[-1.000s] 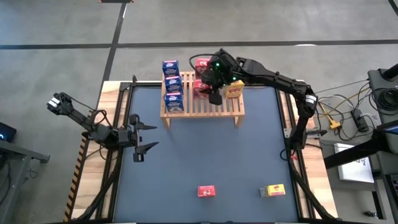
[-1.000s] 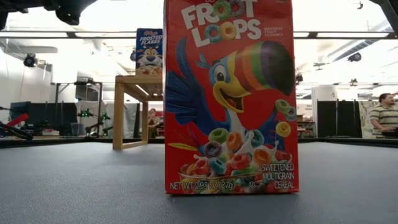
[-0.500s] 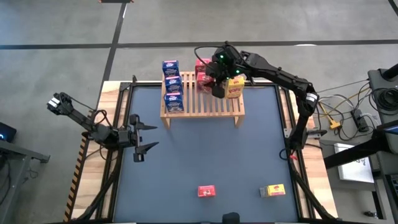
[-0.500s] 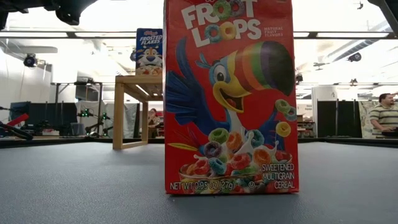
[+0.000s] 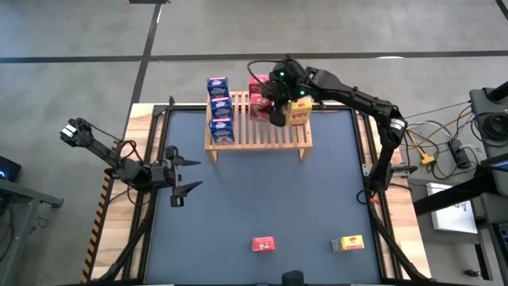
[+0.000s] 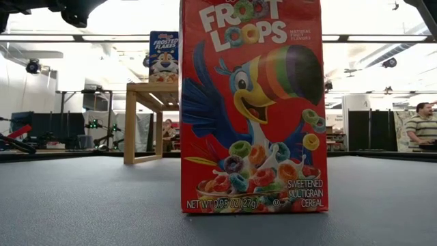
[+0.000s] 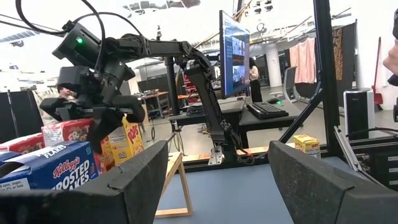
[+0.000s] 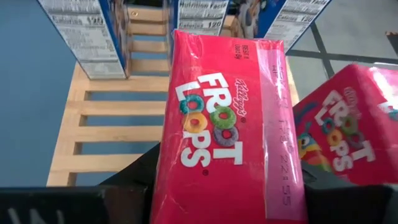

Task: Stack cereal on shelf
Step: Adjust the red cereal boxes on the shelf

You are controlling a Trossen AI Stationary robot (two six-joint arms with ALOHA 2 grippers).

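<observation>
From above, three blue boxes [image 5: 219,107] line the shelf [image 5: 258,131]; the right claw [image 5: 275,107] hangs over its red boxes [image 5: 257,94].

Low view: a "Froot Loops" box [image 6: 251,106], "Sweetened Multigrain Cereal".

Left wrist: left claw [image 7: 214,186] released; "Kellogg's Frosted Flakes" [image 7: 46,168] readable.

Right wrist: right claw grasping a "Kellogg's Froot Loops" box [image 8: 227,127] above the slats.

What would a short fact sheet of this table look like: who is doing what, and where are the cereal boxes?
Shelf: wooden slatted rack at the table's far edge.
On shelf: three blue Frosted Flakes boxes in a row; a yellow Corn Pops box; a second red box.
Right end effector: over the shelf, around a red Froot Loops box.
Left end effector: open, empty, waiting at the table's left side.
Still on table: red box, yellow box, near edge.
</observation>
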